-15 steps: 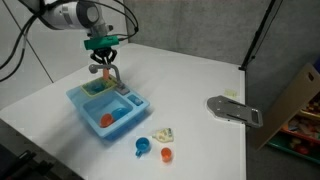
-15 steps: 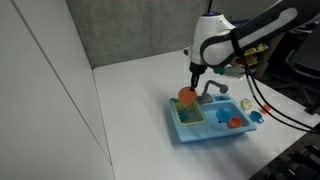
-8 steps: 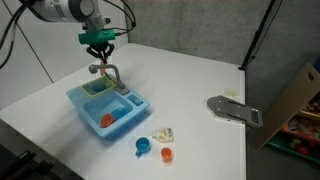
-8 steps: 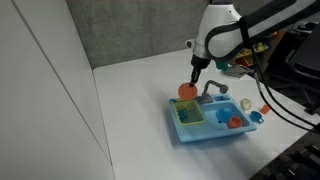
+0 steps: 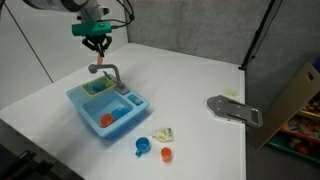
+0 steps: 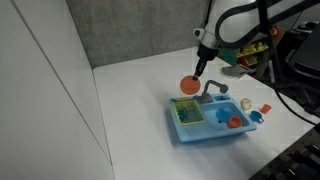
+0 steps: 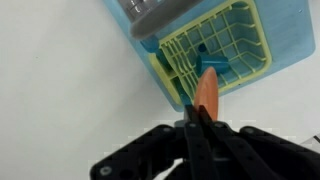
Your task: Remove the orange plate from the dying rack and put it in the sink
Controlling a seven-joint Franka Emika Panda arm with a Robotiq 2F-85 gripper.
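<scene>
The orange plate hangs in the air just above the yellow rack, not touching it. The gripper pinches the plate's edge tight. The blue sink is beside the rack.

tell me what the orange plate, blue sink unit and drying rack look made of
orange plate: probably plastic, matte; flat saturated colour, thin edge.
blue sink unit: likely moulded plastic; uniform toy-like colour.
drying rack: seemingly plastic too; yellow-green moulded lattice.
</scene>
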